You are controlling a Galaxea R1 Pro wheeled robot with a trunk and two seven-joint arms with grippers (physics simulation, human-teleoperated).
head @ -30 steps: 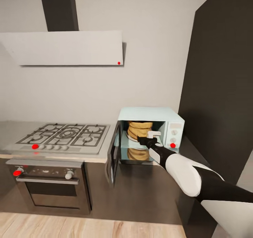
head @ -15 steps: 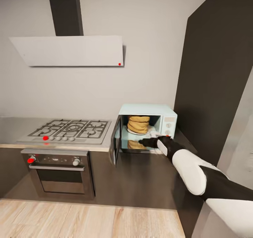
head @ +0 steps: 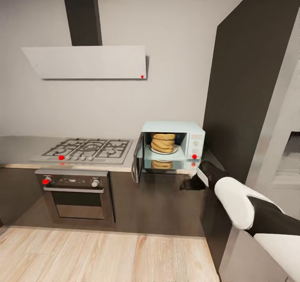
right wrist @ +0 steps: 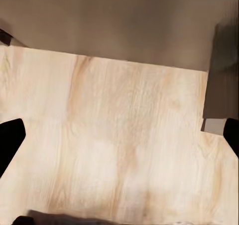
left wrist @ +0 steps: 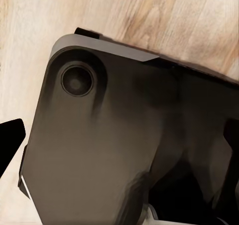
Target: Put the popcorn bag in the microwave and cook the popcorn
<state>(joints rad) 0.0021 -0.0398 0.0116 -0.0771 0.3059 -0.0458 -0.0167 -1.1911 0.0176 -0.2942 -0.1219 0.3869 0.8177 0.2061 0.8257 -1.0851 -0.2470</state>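
Note:
The tan popcorn bag (head: 162,142) sits on a white plate inside the mint-white microwave (head: 195,128), whose door (head: 136,162) hangs open on the left side. The microwave stands on the grey countertop (head: 16,146). My right gripper (head: 187,186) hangs below the counter edge, in front of the dark cabinet and apart from the microwave. In the right wrist view the right gripper (right wrist: 119,135) is open over wooden floor, with nothing between its fingers. In the left wrist view the left gripper (left wrist: 119,140) looks open above my dark base.
A steel gas hob (head: 89,148) and a built-in oven (head: 77,190) with red knobs stand left of the microwave, under a white range hood (head: 89,61). A tall dark cabinet (head: 250,86) rises at the right. Wooden floor (head: 104,253) lies in front.
The camera has backed away from the counter. My right gripper has come out of the microwave cavity and dropped below the counter edge; the bag stays inside.

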